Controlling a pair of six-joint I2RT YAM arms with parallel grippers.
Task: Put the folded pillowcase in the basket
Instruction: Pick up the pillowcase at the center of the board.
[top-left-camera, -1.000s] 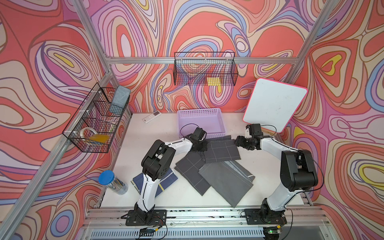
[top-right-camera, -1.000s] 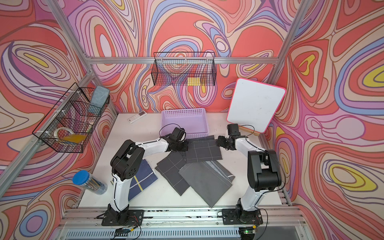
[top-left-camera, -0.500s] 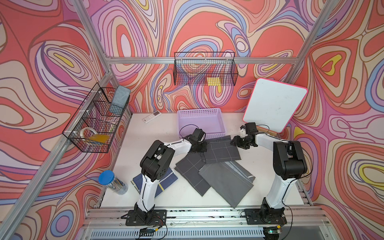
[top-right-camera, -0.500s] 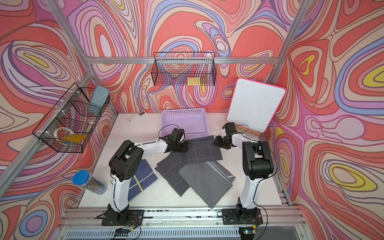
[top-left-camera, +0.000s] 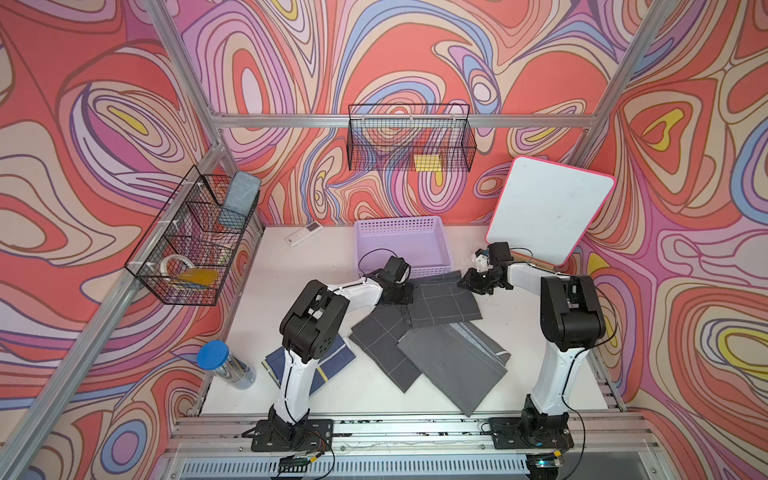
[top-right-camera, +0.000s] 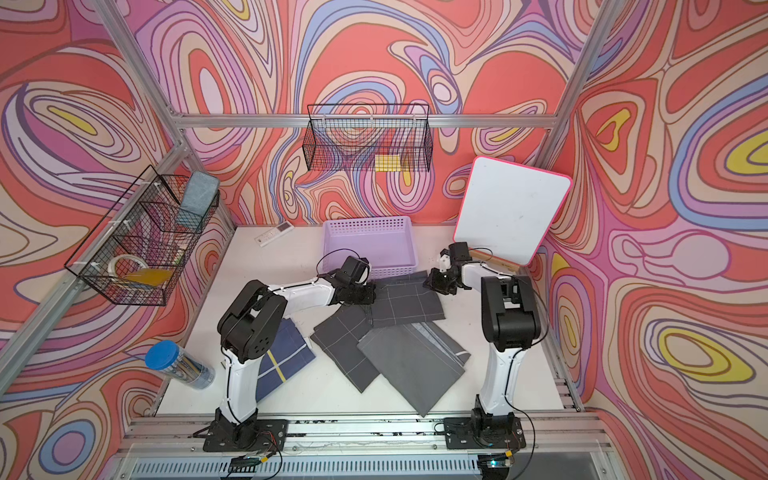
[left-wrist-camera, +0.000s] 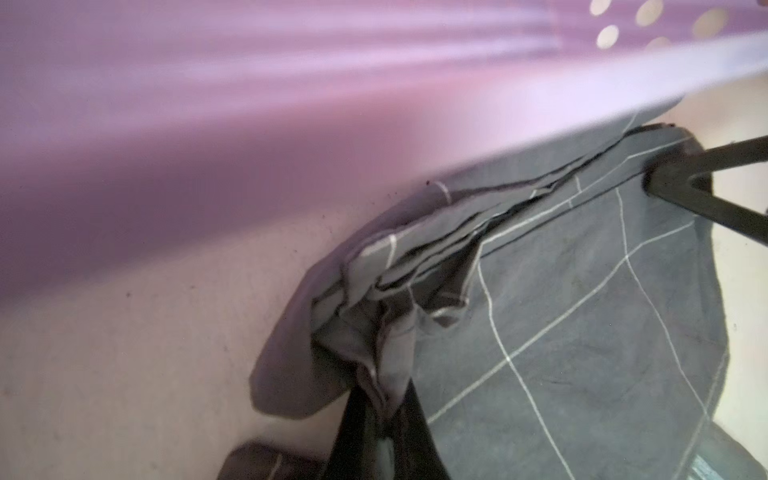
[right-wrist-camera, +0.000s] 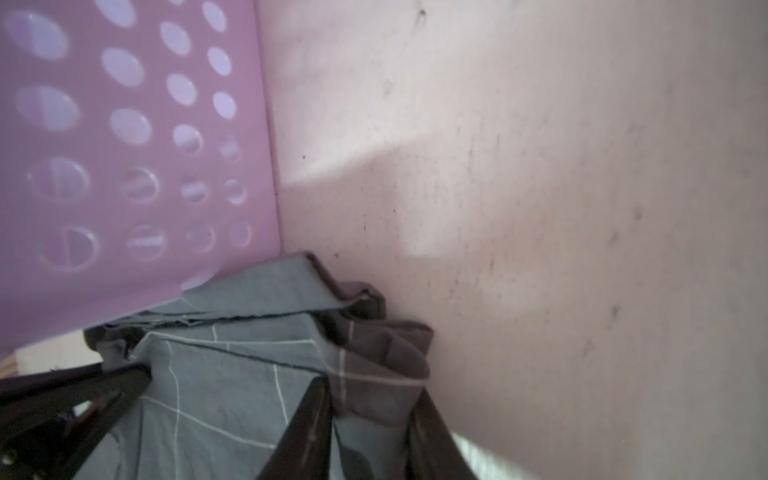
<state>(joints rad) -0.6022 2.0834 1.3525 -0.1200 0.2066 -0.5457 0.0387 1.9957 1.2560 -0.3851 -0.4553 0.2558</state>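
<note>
Pillowcase (top-left-camera: 442, 301) lies against basket (top-left-camera: 399, 226), long axis parallel to tabletop's (top-left-camera: 307, 266) far edge; left fingers (left-wrist-camera: 349, 440) pinch 1 end, right fingers (right-wrist-camera: 303, 428) are closing on the other.

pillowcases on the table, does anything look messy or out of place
The grey pillowcases lie in a splayed, overlapping heap, each at a different angle. The checked pillowcase has one far corner bunched in the left gripper, the other between the closing fingers of the right gripper, its edge against the basket wall. A blue-lidded jar stands upright.

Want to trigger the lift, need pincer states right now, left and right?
Left pincer: closed on a corner of the checked pillowcase.
Right pincer: closing on another corner of it, cloth between the fingers.
</note>
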